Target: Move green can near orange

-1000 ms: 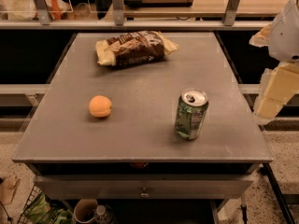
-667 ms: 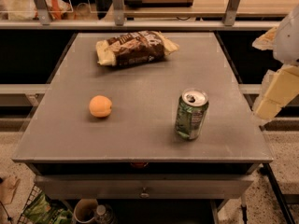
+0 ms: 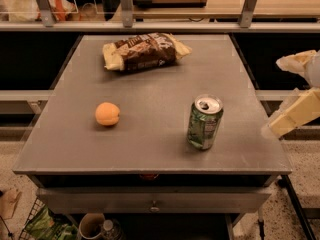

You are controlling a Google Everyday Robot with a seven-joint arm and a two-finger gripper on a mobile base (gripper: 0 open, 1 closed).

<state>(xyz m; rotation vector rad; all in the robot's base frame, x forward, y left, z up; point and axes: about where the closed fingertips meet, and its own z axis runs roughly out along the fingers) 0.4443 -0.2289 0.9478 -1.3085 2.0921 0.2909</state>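
Note:
The green can (image 3: 204, 122) stands upright on the grey table (image 3: 150, 89), right of centre near the front, with its silver top and pull tab showing. The orange (image 3: 107, 114) lies to the can's left, about a can's height or more away, not touching it. My gripper (image 3: 274, 96) is at the right edge of the view, beyond the table's right side and level with the can. Its two pale fingers (image 3: 295, 116) are spread apart and hold nothing.
A brown snack bag (image 3: 144, 51) lies at the back of the table. A railing with metal posts (image 3: 125, 6) runs behind the table. A drawer front (image 3: 155, 201) sits under the front edge, with a basket and cup on the floor below.
My gripper has dropped slightly lower at the right edge. The can, orange and snack bag have not moved.

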